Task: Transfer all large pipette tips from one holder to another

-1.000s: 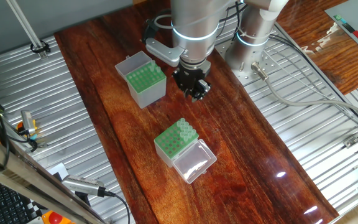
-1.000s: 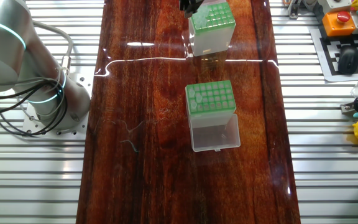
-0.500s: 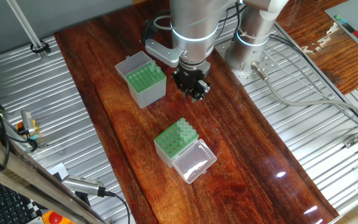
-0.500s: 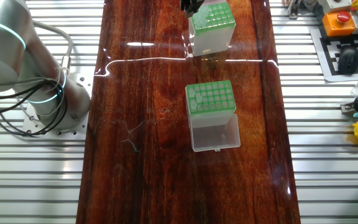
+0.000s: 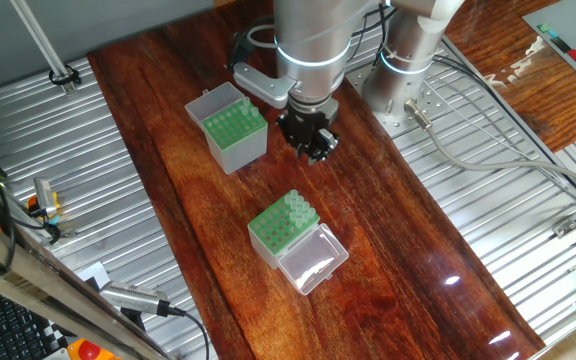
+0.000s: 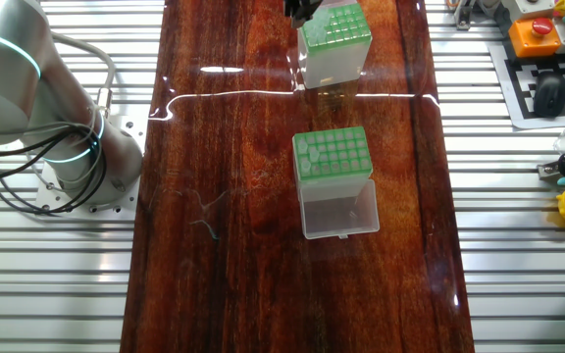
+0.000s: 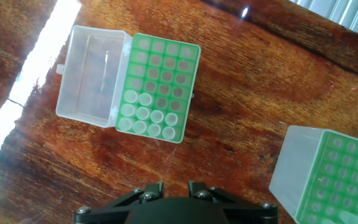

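Note:
The taller grey-sided holder (image 5: pixel 230 128) with its green top stands at the far left of the wooden table; it also shows as holder (image 6: pixel 334 39) and holder (image 7: pixel 328 180). The shorter green-topped box (image 5: pixel 280 232) has its clear lid (image 5: pixel 313 260) lying open. Several large pipette tips (image 7: pixel 148 115) stand in the rows at one end of that box (image 7: pixel 157 87), also visible as tips (image 5: pixel 296 208). My gripper (image 5: pixel 310 140) hovers above the table between the two boxes, nearer the taller holder. In the hand view the gripper (image 7: pixel 174 186) is open, with bare wood between its fingers.
The robot base (image 5: pixel 408 60) and its cables sit on ribbed metal to the right of the table. Another ribbed metal surface (image 5: pixel 68 200) flanks the left side. A keyboard, an orange button box (image 6: pixel 542 34) and small tools lie beyond the table edge.

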Controlling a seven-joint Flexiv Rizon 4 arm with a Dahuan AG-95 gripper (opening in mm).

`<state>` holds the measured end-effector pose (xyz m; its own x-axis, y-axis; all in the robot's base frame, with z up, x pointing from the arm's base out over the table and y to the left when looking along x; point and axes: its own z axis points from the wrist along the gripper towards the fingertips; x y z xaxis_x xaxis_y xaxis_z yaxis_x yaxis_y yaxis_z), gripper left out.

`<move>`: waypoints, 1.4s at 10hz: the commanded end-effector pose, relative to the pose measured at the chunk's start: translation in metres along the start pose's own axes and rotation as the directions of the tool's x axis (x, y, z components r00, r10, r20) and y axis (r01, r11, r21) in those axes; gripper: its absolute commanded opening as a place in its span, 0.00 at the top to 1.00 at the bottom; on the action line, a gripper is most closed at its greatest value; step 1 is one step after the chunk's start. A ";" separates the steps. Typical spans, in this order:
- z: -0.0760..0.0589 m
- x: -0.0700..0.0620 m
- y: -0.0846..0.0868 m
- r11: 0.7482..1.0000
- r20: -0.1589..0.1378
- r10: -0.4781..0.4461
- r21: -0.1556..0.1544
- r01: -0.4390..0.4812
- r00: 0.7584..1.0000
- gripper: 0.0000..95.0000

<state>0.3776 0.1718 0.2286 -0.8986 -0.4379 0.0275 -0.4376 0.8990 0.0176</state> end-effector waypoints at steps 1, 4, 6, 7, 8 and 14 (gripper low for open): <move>-0.001 -0.008 0.077 0.995 0.016 0.100 0.002 -0.100 0.995 0.80; -0.007 0.005 0.038 0.999 0.011 0.036 -0.011 -0.036 0.999 0.80; -0.008 0.005 0.038 0.999 0.010 0.045 -0.010 -0.045 0.999 0.80; -0.008 0.005 0.038 0.999 0.011 0.049 -0.011 -0.049 0.999 0.80; -0.008 0.005 0.038 0.998 0.013 0.053 -0.013 -0.053 0.998 0.80; -0.007 0.001 0.042 0.996 0.020 0.078 -0.032 -0.078 0.997 0.80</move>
<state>0.3582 0.2090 0.2366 -0.9304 -0.3664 0.0082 -0.3657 0.9295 0.0484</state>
